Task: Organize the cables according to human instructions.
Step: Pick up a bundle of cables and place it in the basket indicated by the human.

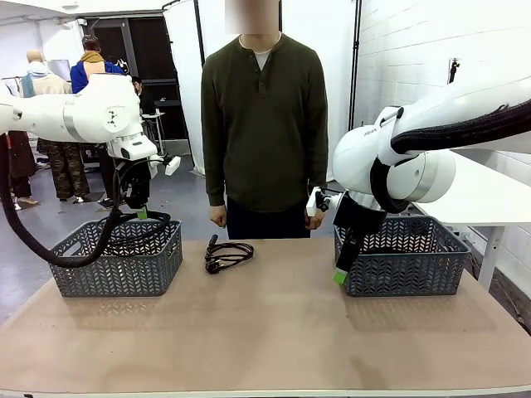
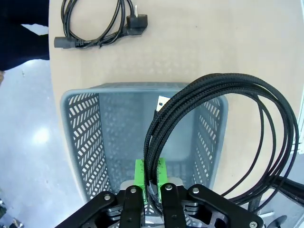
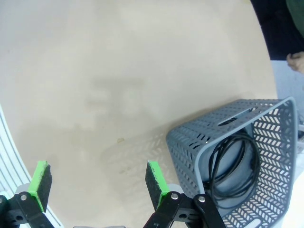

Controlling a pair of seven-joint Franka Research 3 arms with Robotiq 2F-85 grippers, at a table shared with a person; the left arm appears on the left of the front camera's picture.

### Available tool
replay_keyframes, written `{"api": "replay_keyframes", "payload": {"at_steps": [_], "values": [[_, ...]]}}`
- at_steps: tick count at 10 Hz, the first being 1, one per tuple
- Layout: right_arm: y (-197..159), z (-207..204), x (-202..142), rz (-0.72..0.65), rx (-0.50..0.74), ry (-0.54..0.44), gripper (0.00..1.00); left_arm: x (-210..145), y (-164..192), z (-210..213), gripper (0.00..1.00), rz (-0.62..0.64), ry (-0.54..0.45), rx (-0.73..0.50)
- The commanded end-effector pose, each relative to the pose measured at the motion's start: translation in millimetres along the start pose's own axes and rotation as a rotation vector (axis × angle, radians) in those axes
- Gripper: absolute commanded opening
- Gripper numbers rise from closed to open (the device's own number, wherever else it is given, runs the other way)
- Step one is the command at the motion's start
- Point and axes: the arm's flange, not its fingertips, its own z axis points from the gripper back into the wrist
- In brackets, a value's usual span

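Cables point(image 1: 228, 253) in three spots right now. Nearest, on the right: right gripper point(image 1: 341, 275) spread wide and holding nothing, well above the table point(image 1: 265, 332), just beside the near-left corner of the right basket point(image 1: 406, 265), with a stowed coil point(image 3: 237, 161) lying inside. Could clip that corner on any swing and shove the basket along.

Over on the left, a bit farther: left gripper point(image 2: 151, 173) clamped tight on a braided coil point(image 2: 204, 95), hanging above the left basket point(image 2: 142, 87). Looks like a drop coming. Trouble there: loops reaching out past one basket wall, so could drape over the rim and slide off, or catch on the pads at release.

Farther, mid-table: loose coil point(image 2: 95, 23) near the far edge. Beyond it, person's hands point(image 1: 218, 217) low at that edge. Risk of crossing paths on a reach.
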Motion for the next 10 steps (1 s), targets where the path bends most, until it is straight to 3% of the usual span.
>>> {"api": "replay_keyframes", "payload": {"at_steps": [1,6,10], "values": [[0.1,-0.1,-0.3,0.006,0.006,0.005,1.0,8.5,-0.8,5.5,0.0,-0.019,0.025,0.016],[0.1,-0.1,-0.3,0.006,0.006,0.005,1.0,11.7,-1.9,2.7,0.0,-0.023,0.01,0.008],[0.1,-0.1,-0.3,0.006,0.006,0.005,1.0,-18.2,9.5,3.0,0.0,-0.026,0.046,-0.02]]}}
